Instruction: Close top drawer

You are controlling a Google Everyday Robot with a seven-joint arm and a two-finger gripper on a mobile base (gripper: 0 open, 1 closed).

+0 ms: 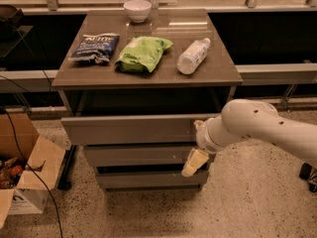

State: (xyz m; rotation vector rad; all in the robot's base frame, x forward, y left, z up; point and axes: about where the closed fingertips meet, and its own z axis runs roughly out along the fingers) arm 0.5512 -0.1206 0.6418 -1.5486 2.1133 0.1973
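Note:
The top drawer is a wide grey drawer with a plain flat front. It stands partly pulled out below the cabinet top, with a dark gap above its front panel. My gripper, on the end of the white arm, is at the right end of the drawer's front panel and seems to touch it. Two similar grey drawer fronts sit below, the middle one and the bottom one.
On the cabinet top lie a white bowl, a blue chip bag, a green bag and a plastic bottle. An open cardboard box and cables are on the floor at the left.

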